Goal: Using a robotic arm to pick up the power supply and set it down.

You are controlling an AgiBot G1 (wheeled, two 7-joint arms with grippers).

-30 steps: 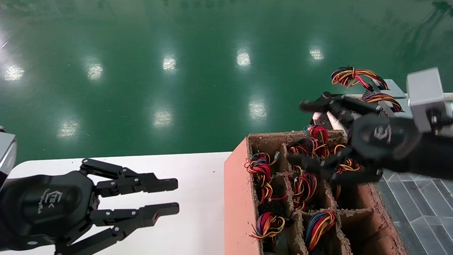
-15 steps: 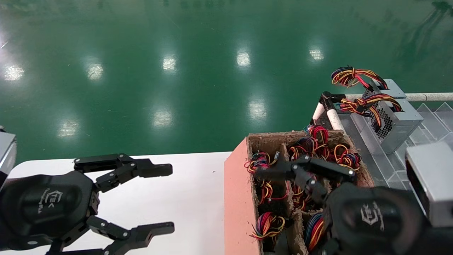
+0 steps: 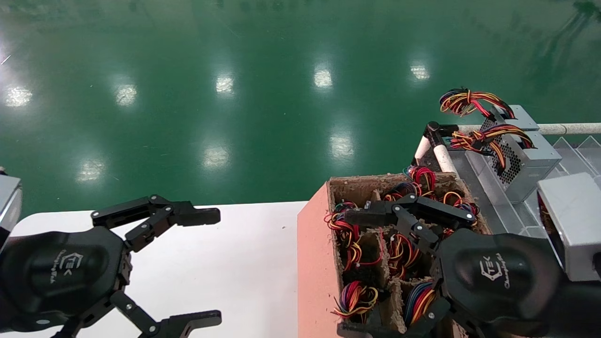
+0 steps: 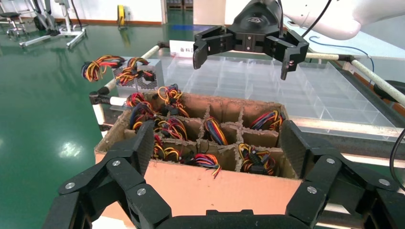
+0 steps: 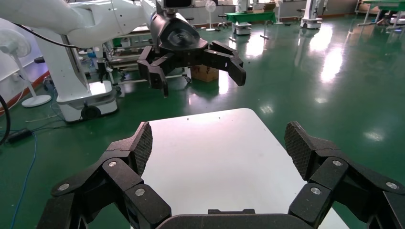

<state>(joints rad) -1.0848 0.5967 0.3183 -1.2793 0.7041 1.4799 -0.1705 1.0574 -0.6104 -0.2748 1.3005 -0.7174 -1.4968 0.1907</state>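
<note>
The right tool (image 3: 371,272) hangs spread wide and empty over the ragged, wire-stuffed cardboard crate (image 3: 319,263), the left tool (image 3: 206,267) equally wide over the white table (image 3: 244,263), while two perforated grey power supplies sit far right on clear trays (image 3: 512,216).

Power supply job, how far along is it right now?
Not done yet; two power supplies sit on the clear tray. In hand: nothing; the right gripper hangs open over the cardboard box. Left gripper open above the white table. Left: gripping and placing.
</note>
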